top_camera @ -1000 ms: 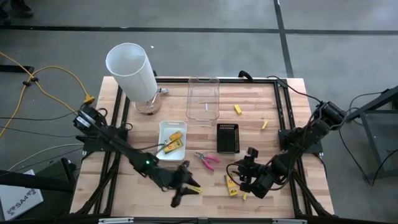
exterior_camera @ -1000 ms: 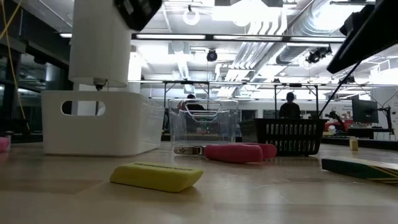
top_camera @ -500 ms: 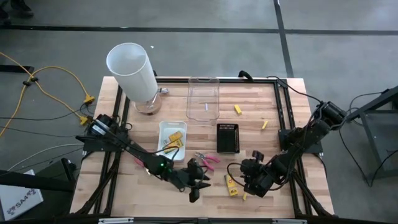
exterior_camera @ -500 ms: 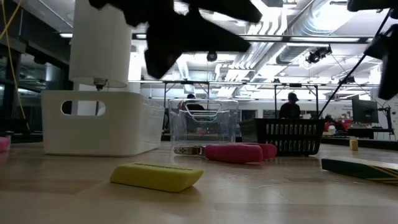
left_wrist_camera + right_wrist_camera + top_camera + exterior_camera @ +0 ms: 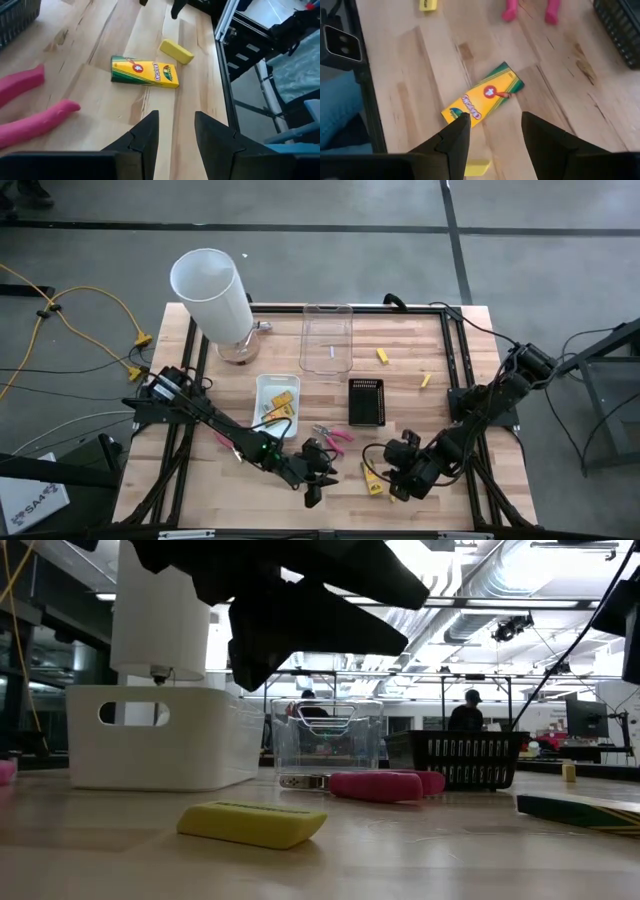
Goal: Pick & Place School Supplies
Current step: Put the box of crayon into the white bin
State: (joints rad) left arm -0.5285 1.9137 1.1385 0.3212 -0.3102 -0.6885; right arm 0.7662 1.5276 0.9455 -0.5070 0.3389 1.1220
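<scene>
Two grippers hang over the near edge of the worktop [image 5: 200,420], and between them lies the yellow crayon pack [image 5: 372,478], flat on the wood near the front rail. It looks like a light cardboard box: stiff along its length but easy to dent across its broad faces, and smooth enough to skid on the wood if it is nudged from one side. The sensible hold, I judge, is across its two long narrow edges near the middle, with the jaws coming straight down so it neither pivots nor slides. The right gripper [image 5: 491,131] is poised just above it with its jaws apart and empty; in the right wrist view the pack [image 5: 483,101] lies just ahead of the two fingertips, set at a slant to them, so the wrist would need some turning to take the long edges squarely. The left gripper [image 5: 175,131], also parted and holding nothing, points along the worktop toward the same pack [image 5: 144,72], which lies further off from it, with a short yellow stub [image 5: 176,51] just beyond the pack and the pink-handled pliers [image 5: 30,115] off to one side, close by that gripper. From above, the left gripper [image 5: 318,472] sits just beside the pliers [image 5: 334,436]. Two more yellow packs rest inside the white tray [image 5: 262,386] farther back.
</scene>
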